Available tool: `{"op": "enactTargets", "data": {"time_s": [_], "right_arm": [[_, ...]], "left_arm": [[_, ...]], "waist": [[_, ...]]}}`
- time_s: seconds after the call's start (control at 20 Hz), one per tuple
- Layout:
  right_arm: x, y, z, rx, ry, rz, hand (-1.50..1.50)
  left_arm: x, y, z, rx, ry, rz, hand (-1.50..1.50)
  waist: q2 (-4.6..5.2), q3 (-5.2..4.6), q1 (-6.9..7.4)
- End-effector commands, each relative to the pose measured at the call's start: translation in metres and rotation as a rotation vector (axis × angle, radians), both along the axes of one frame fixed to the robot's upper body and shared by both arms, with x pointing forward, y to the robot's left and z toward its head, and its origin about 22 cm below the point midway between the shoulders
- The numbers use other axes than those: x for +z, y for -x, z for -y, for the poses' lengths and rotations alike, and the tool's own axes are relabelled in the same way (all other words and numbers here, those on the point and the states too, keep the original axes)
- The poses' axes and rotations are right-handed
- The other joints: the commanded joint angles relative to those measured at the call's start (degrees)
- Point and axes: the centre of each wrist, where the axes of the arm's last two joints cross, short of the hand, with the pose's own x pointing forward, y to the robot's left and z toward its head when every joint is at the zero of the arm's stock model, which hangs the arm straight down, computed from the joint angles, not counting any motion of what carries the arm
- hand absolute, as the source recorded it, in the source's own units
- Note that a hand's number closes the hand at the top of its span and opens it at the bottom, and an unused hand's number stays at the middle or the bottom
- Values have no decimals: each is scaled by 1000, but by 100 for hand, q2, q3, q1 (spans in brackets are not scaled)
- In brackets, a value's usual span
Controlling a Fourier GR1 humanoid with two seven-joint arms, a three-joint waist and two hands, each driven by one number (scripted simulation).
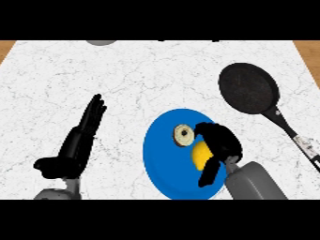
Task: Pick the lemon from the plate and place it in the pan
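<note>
Head view shows the right hand [220, 143] curled over the lemon [201, 154] on the blue plate [163, 161], beside a round slice [183, 135]; the pan [250, 88] sits well apart on the worktop [65, 70]. Left hand [79, 136] rests with fingers straight, holding nothing. Lemon judged light, rigid, smooth-skinned and prone to roll; enclose its widest part.

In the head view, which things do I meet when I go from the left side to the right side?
left hand → blue plate → round slice → lemon → pan
</note>
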Motion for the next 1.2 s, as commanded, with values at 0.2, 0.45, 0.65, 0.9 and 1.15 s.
{"op": "enactTargets", "data": {"time_s": [0.2,0.45,0.65,0.9,1.15], "right_arm": [[-7,-9,4,9,17,66,150],[4,5,-23,5,-27,227,150],[26,28,-62,62,-104,313,150],[43,19,-60,-13,-90,560,150],[84,39,-53,-84,-225,718,150]], "left_arm": [[3,-13,5,3,-11,11,0],[-13,-5,6,-10,8,12,0],[9,-9,-3,6,-11,2,0],[6,3,-10,10,-3,-4,0],[-5,10,3,16,-3,8,0]], "waist": [[94,65,0],[93,64,-2],[82,64,-10],[78,64,-7],[75,64,-40]]}}
